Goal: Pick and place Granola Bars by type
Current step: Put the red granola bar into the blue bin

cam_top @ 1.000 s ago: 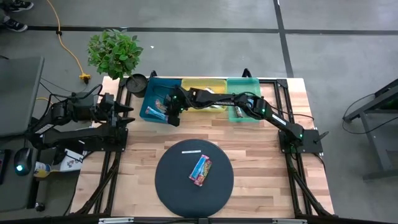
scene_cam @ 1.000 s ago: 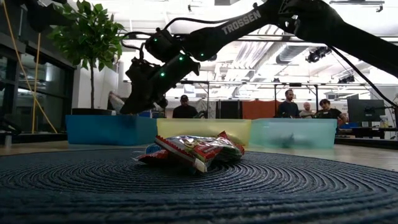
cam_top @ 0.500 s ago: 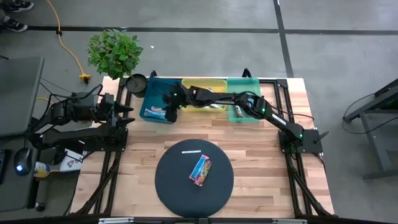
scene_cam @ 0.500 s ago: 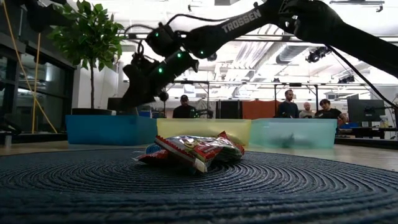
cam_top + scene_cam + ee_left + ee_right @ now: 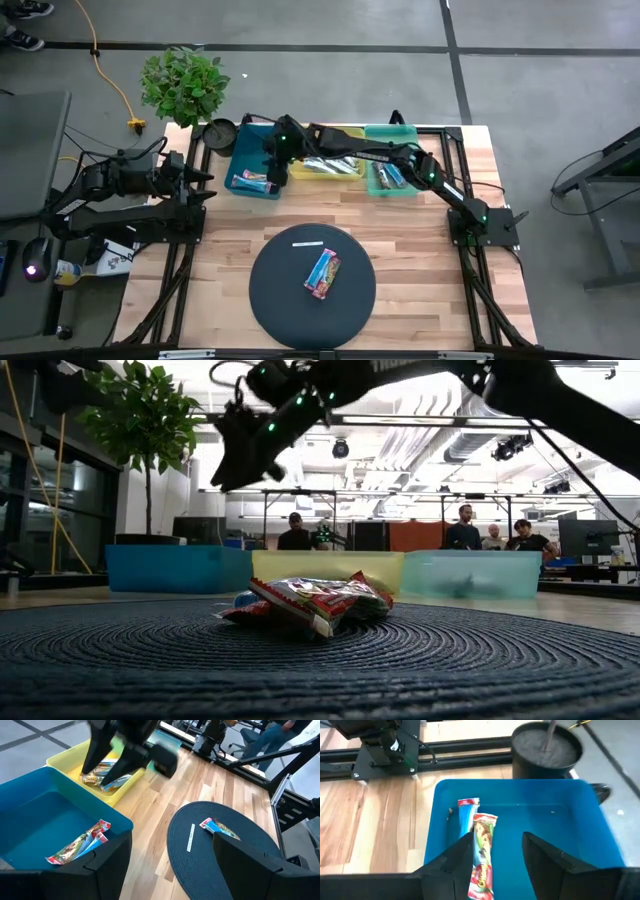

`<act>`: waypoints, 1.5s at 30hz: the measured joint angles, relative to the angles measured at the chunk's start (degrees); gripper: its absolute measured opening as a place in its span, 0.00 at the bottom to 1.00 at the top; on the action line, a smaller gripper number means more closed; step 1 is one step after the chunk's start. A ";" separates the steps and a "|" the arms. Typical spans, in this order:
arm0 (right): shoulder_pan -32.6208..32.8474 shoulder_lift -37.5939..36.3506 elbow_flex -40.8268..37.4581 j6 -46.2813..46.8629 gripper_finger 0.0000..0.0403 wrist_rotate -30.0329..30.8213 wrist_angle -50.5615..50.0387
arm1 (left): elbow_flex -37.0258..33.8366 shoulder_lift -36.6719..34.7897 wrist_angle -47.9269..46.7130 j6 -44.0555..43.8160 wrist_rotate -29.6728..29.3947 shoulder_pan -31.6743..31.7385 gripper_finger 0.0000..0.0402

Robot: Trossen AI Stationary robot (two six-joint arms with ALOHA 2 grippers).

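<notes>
My right gripper [image 5: 502, 855] hangs open and empty above the blue bin [image 5: 250, 150], the leftmost of three bins at the table's far edge. Two multicolour granola bars [image 5: 481, 851] lie flat side by side on that bin's floor [image 5: 253, 181]. On the round dark mat [image 5: 290, 300] near the front lie a pink-and-blue bar [image 5: 322, 273] and a thin white bar [image 5: 307, 243]. More bars lie in the yellow bin [image 5: 327, 165] and the green bin [image 5: 385, 178]. My left gripper [image 5: 205, 182] waits open at the table's left edge.
A black pot [image 5: 547, 750] stands just beyond the blue bin's far left corner, with a leafy plant [image 5: 183, 85] growing in it. Black frame rails run along the table's sides. Bare wood lies between the bins and the mat. People stand in the room beyond [image 5: 465, 525].
My right gripper has risen from just inside the blue bin to well above its rim and drawn a little toward the table's far edge. One of the two bars has gone from my right gripper to the bin's floor. The bars on the mat have not moved.
</notes>
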 joint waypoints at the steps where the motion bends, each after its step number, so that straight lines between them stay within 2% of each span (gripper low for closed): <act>1: 0.00 -0.94 0.04 -0.51 0.38 0.46 -1.39 | 0.00 0.00 0.03 0.01 0.00 0.00 0.68; 10: 1.55 -6.28 0.04 2.14 0.38 -0.30 -12.45 | 0.00 0.00 0.06 0.64 0.01 0.00 0.68; 21: 6.51 -8.50 0.09 4.14 0.38 -1.78 -21.74 | 0.00 0.00 0.04 1.54 0.02 0.00 0.68; 33: 11.75 -8.50 0.04 11.77 0.37 -3.24 -24.19 | 0.00 0.00 0.04 1.54 0.02 0.00 0.68; 37: 13.45 -8.50 0.04 15.27 0.37 -6.68 -24.32 | 0.00 0.00 0.04 1.54 0.02 0.00 0.68; 45: 17.80 -8.50 0.04 21.86 0.37 -9.76 -24.88 | 0.00 0.00 0.02 1.54 0.02 0.00 0.68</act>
